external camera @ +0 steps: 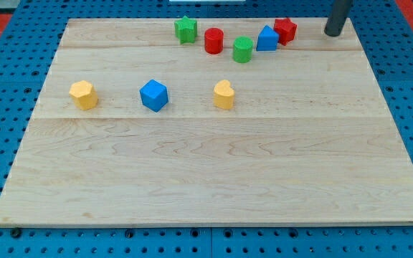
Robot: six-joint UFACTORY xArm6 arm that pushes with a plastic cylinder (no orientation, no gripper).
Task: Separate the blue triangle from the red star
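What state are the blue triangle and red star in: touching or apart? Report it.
Touching: the blue triangle sits against the red star, no gap visible.

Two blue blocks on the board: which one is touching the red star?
The blue triangle near the view's top, pressed against the red star on its right. The blue cube sits alone lower left. My tip is right of the star.

This looks like a robotics lab bench: a pale wooden worktop [214,172] lies on a blue perforated base plate [6,107] with regular rows of mounting holes, and small coloured test blocks sit on the wood beneath a dark rod [338,16].
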